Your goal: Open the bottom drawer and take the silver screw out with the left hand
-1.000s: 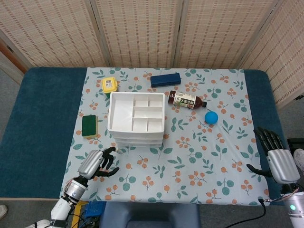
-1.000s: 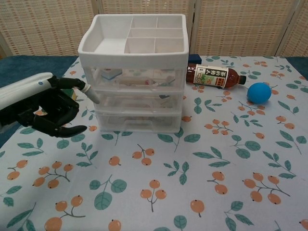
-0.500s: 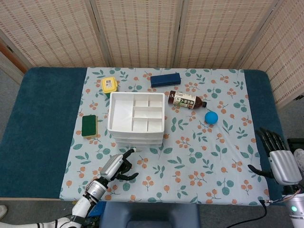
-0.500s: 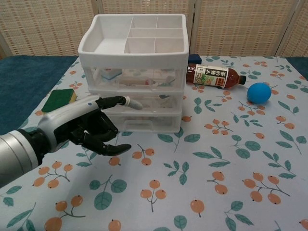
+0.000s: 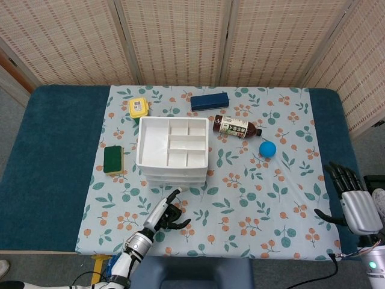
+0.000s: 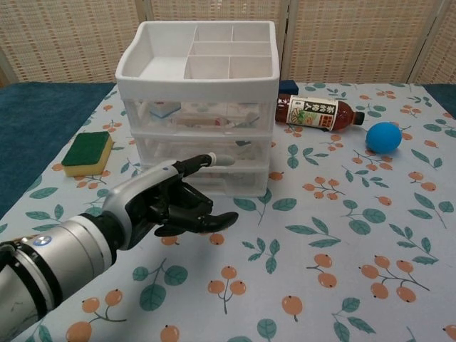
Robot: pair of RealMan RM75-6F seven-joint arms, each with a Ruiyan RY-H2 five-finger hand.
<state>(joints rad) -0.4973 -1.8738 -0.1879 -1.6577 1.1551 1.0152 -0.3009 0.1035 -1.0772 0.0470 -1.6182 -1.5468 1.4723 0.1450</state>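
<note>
A white three-drawer organiser point(image 5: 173, 152) point(image 6: 199, 107) with a divided top tray stands on the floral cloth; all its drawers are closed, the bottom drawer point(image 6: 221, 182) included. The silver screw is not visible through the clear fronts. My left hand point(image 5: 165, 213) point(image 6: 167, 203) hovers just in front of the bottom drawer, one finger stretched toward its front and the others curled, holding nothing. My right hand point(image 5: 354, 197) hovers at the table's right edge, fingers spread and empty.
A green sponge point(image 5: 112, 159) point(image 6: 87, 152) lies left of the organiser. A brown bottle point(image 5: 234, 127) point(image 6: 317, 112) and a blue ball point(image 5: 267, 149) point(image 6: 385, 136) lie to its right. A yellow box point(image 5: 138, 108) and a dark blue box point(image 5: 210, 100) sit behind it.
My left hand has swung from the left side of the table rightward, ending in front of the organiser's bottom drawer. The right hand has barely moved.
</note>
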